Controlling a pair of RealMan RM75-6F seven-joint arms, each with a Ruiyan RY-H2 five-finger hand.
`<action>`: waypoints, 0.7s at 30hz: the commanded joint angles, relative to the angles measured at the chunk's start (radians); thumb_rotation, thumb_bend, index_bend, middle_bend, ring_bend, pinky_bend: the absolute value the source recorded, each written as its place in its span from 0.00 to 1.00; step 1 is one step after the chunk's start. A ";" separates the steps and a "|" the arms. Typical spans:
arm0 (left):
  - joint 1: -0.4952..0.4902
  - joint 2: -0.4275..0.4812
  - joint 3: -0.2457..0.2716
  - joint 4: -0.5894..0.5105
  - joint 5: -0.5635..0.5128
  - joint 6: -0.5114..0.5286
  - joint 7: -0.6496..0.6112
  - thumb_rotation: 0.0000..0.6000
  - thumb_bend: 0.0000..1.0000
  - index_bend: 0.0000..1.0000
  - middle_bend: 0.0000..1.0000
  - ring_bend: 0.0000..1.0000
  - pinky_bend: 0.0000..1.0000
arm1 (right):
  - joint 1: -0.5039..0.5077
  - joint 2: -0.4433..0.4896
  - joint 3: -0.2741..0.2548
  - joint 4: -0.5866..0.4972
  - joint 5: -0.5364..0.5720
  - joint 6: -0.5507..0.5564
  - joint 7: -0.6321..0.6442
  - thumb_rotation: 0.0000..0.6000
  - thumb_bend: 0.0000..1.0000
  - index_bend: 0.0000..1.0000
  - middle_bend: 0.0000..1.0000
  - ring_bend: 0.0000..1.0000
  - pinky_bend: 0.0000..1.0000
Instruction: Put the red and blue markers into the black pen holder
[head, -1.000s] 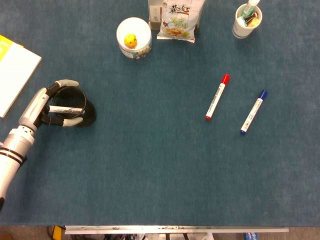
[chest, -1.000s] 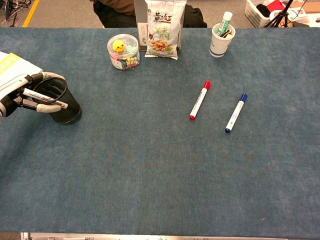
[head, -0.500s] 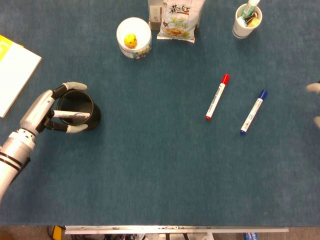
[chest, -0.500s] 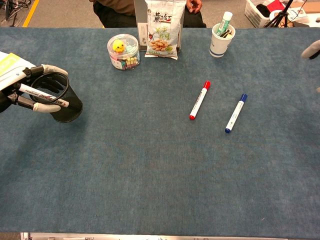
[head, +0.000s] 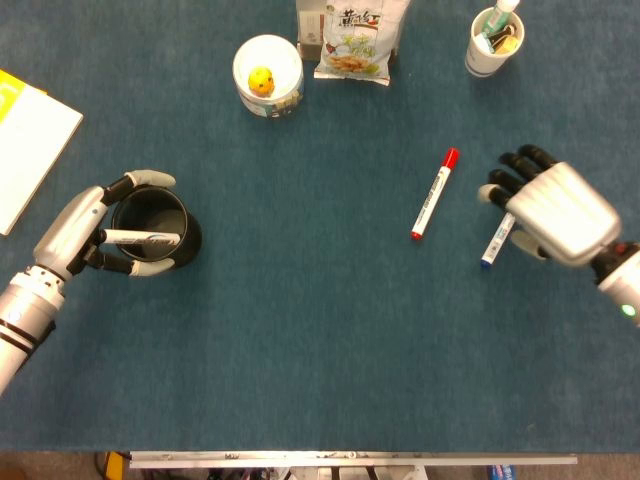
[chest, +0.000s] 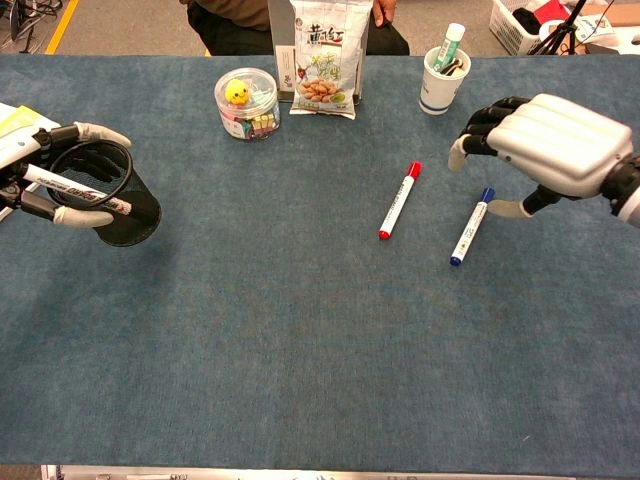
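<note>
Slim blue marker under spread, empty right robot hand, left robot hand gripping round black pen holder

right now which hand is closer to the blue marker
Right. The right hand hovers directly over the blue marker, hiding its upper end in the head view. The left hand is far across the table, gripping the black pen holder.

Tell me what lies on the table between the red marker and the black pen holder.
Nothing: in the head view only bare blue cloth runs from the red marker to the black pen holder gripped by the left hand. The chest view agrees.
</note>
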 joint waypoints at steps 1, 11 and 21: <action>0.001 0.003 0.002 -0.004 0.000 0.002 0.000 1.00 0.12 0.24 0.34 0.31 0.28 | 0.034 -0.053 0.001 0.045 0.004 -0.030 -0.041 1.00 0.20 0.39 0.35 0.20 0.21; 0.011 0.018 0.007 -0.011 0.000 0.017 -0.011 1.00 0.12 0.24 0.34 0.31 0.28 | 0.091 -0.237 0.007 0.199 0.031 -0.038 -0.108 1.00 0.20 0.44 0.35 0.19 0.18; 0.022 0.039 0.017 -0.011 0.001 0.028 -0.025 1.00 0.12 0.24 0.33 0.31 0.28 | 0.127 -0.366 -0.011 0.325 0.044 -0.046 -0.125 1.00 0.20 0.46 0.35 0.18 0.13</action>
